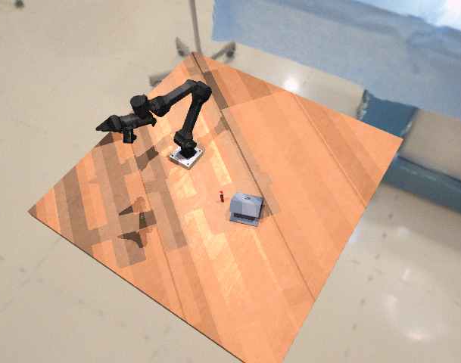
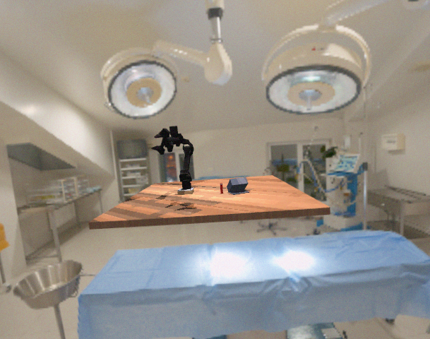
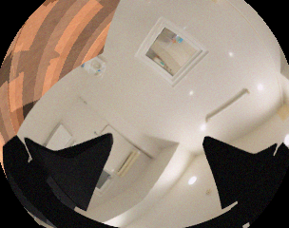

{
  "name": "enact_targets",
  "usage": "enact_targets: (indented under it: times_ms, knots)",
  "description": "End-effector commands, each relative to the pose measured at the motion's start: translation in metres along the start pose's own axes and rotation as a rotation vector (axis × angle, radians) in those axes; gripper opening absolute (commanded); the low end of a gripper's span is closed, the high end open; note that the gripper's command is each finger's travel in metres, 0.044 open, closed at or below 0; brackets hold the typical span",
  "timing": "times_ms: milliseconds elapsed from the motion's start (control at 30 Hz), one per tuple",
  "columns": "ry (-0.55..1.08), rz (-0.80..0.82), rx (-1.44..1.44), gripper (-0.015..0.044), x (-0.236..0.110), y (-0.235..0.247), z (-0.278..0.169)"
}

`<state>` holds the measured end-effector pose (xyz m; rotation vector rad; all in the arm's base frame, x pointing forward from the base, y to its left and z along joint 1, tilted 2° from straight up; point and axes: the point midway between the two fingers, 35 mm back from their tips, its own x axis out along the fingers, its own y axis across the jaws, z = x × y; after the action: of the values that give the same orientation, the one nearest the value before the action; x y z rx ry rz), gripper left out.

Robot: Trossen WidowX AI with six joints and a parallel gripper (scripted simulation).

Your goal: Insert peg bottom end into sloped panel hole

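A small red peg [image 1: 221, 196] [image 2: 221, 188] stands upright on the wooden table [image 1: 308, 156] [image 2: 280, 204], just left of the grey sloped panel [image 1: 246, 209] [image 2: 237, 184]. The panel has one hole [image 1: 246, 199] in its top face. My gripper [image 1: 102, 125] [image 2: 156, 142] [image 3: 160, 141] is open and empty. It hangs high in the air near the table's far left edge, far from the peg and the panel. In the wrist view I see only a strip of the table [image 3: 49, 45] and the room beyond; the peg and panel are not in that view.
The arm's base [image 1: 186, 155] [image 2: 185, 189] is bolted to the table behind the peg. The table edge lies under the gripper. A blue draped bed [image 2: 251, 277] stands beside the table.
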<state>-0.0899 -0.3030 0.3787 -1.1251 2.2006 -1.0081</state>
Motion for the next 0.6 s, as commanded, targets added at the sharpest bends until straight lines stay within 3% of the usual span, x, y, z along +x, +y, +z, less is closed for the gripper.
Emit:
enact_targets:
  times_ms: [0,567]
  knots:
    - [-0.103,-0.003,0.011,0.044,0.001,-0.005,0.029]
    - [-0.438,-0.005,0.024,0.044,-0.02,-0.024,0.125]
